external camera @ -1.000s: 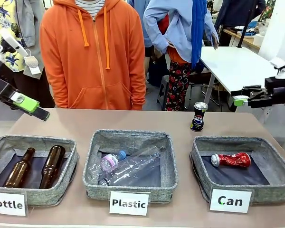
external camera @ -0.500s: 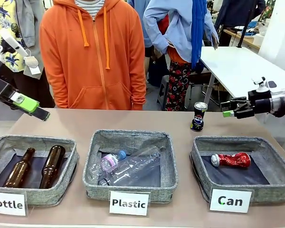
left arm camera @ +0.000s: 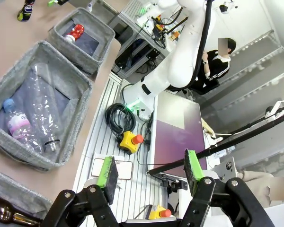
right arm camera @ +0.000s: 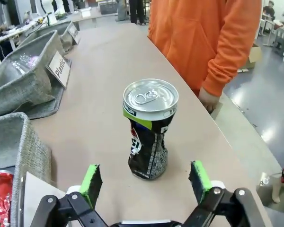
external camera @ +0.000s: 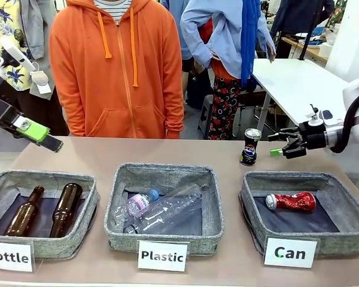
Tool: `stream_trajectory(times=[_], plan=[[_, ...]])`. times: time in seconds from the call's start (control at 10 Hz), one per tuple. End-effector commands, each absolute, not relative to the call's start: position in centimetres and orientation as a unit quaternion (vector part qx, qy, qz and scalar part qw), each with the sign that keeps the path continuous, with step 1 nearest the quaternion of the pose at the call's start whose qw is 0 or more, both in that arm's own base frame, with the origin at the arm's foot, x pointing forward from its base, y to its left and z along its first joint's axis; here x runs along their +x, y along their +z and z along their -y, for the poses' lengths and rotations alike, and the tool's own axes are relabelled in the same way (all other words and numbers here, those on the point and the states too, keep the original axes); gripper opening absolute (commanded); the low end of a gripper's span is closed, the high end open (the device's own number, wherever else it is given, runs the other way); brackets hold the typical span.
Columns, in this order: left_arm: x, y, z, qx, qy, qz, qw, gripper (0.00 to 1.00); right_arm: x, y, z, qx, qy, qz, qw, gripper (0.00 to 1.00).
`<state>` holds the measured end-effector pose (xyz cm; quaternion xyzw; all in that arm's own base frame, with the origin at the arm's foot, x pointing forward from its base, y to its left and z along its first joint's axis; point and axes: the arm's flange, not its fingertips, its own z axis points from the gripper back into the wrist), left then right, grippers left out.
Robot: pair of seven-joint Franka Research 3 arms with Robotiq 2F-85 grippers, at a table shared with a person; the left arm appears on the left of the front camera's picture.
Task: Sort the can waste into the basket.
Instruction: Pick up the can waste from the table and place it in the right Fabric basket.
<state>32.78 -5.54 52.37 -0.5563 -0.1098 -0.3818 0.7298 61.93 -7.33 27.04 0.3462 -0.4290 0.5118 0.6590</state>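
Standing upright on the table, the dark can (right arm camera: 149,130) sits just ahead of the wide-open, empty right hand (right arm camera: 144,182).

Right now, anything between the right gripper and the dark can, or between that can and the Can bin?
Nothing visible. The right gripper is open, facing the dark can across bare table. The can stands just behind the Can basket, which holds one red can.

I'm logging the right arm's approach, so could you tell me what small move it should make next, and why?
Probably ease the right gripper forward until its open fingers straddle the dark can. The can stands upright on the table, centred ahead of the fingers but not yet between them; the red can already lies in the Can basket.
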Motion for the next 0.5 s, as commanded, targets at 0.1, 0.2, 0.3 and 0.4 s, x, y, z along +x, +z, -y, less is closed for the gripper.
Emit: stream_trajectory(times=[0.1, 0.2, 0.3, 0.4], plan=[[32.6, 52.6, 5.3, -0.56, -0.382, 0.111, 0.727, 0.75, 63.4, 25.5, 5.8, 0.347, 0.499, 0.45, 0.654, 1.0], [32.6, 52.6, 5.3, -0.56, -0.382, 0.111, 0.727, 0.75, 63.6, 25.2, 5.2, 0.352, 0.499, 0.452, 0.65, 1.0], [32.6, 52.6, 5.3, -0.56, -0.382, 0.111, 0.727, 0.75, 63.9, 25.0, 4.7, 0.351, 0.494, 0.453, 0.654, 1.0], [32.6, 52.6, 5.3, -0.56, -0.382, 0.111, 0.727, 0.75, 64.1, 24.7, 4.1, 0.344, 0.489, 0.463, 0.654, 1.0]])
